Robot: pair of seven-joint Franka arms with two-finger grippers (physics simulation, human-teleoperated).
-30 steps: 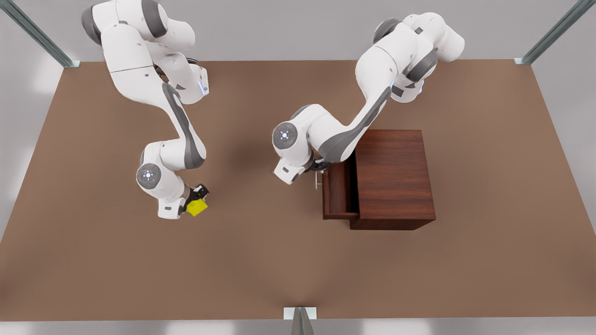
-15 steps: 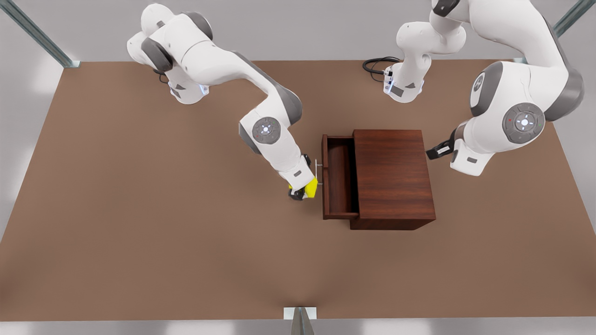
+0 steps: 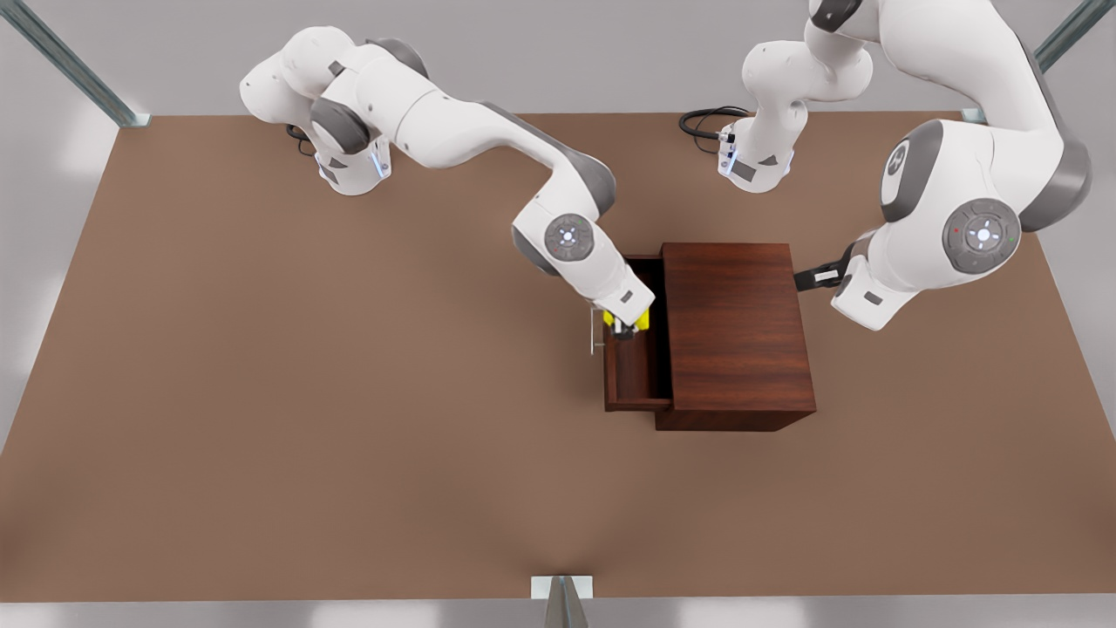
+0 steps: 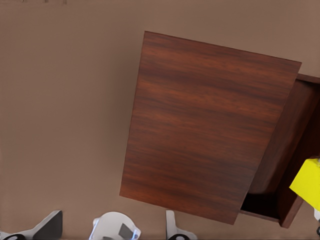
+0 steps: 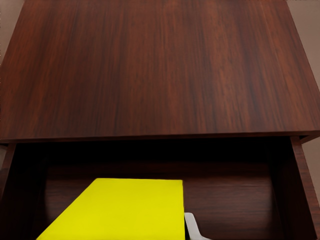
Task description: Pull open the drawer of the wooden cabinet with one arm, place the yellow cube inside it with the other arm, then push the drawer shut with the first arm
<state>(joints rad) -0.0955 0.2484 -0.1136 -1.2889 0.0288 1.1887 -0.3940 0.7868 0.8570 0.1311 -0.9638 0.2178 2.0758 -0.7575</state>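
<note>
The wooden cabinet (image 3: 737, 331) stands right of the table's middle in the front view, its drawer (image 3: 636, 375) pulled out toward the front view's left, with the silver handle (image 3: 594, 330) on its front. My right gripper (image 3: 624, 324) hangs over the open drawer, shut on the yellow cube (image 3: 641, 321). In the right wrist view the cube (image 5: 125, 210) sits above the drawer's dark inside (image 5: 235, 195), below the cabinet top (image 5: 155, 65). My left gripper (image 3: 809, 278) waits just off the cabinet's far side, at the front view's right. The left wrist view looks over the cabinet (image 4: 205, 130) to the cube (image 4: 307, 182).
The brown table (image 3: 261, 436) spreads wide at the front view's left and front. Both arm bases (image 3: 353, 166) (image 3: 754, 166) stand at the back edge, with a black cable (image 3: 702, 122) beside one. Metal frame posts (image 3: 562, 602) rise at the table's edges.
My right gripper carried the cube from beside the drawer's handle to above the open drawer. The left gripper edged slightly closer to the cabinet's side.
</note>
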